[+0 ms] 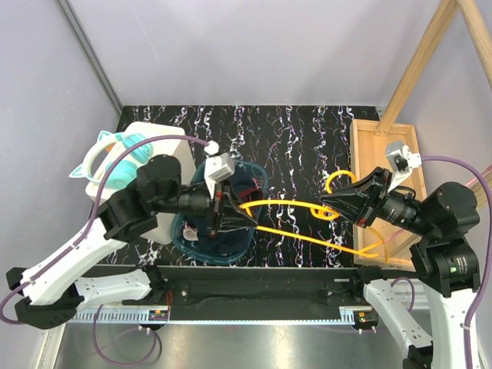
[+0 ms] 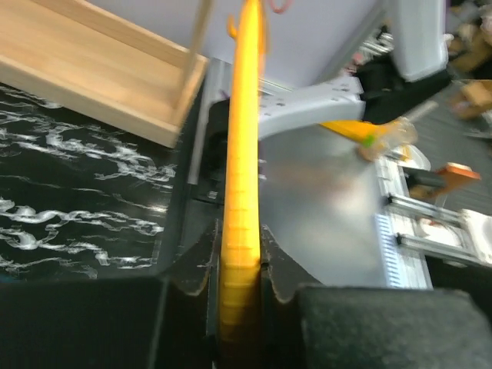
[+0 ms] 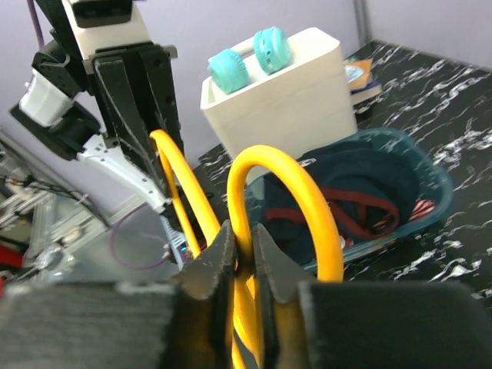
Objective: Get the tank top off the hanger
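Observation:
A yellow plastic hanger (image 1: 292, 205) is held in the air between my two grippers, bare, with no cloth on it. My left gripper (image 1: 231, 206) is shut on its left end, which shows as a yellow bar (image 2: 242, 154) between the jaws (image 2: 240, 269). My right gripper (image 1: 327, 206) is shut on the hanger's hook (image 3: 307, 192), clamped at the jaws (image 3: 244, 254). The dark navy tank top (image 3: 361, 192) with red trim lies bunched in a teal basket (image 3: 430, 177), below my left gripper (image 1: 246, 178).
The teal basket (image 1: 192, 246) sits front left. A white box (image 1: 146, 138) with teal items (image 1: 127, 161) on it stands at the left edge. A wooden tray (image 1: 377, 146) and a slanted wooden post (image 1: 419, 54) are on the right.

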